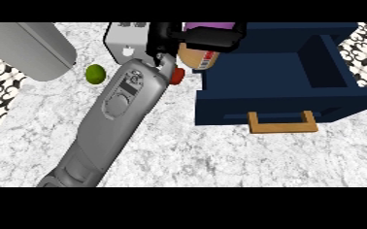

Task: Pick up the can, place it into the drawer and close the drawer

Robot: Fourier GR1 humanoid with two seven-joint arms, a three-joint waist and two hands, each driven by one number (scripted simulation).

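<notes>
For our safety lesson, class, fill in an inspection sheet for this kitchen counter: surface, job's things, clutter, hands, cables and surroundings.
Surface: marble counter, grey-veined.
Job's things: can, purple-lidded, held just left of the drawer; drawer is open, dark blue, with a wooden handle.
Clutter: lime on the counter, left of the forearm; a small red thing beside the wrist, cannot tell what.
Hands: one hand curled round the can; which hand, cannot tell; other not seen.
Cables: nothing seen.
Surroundings: grey object upper left; patterned floor past the counter edge.
</notes>
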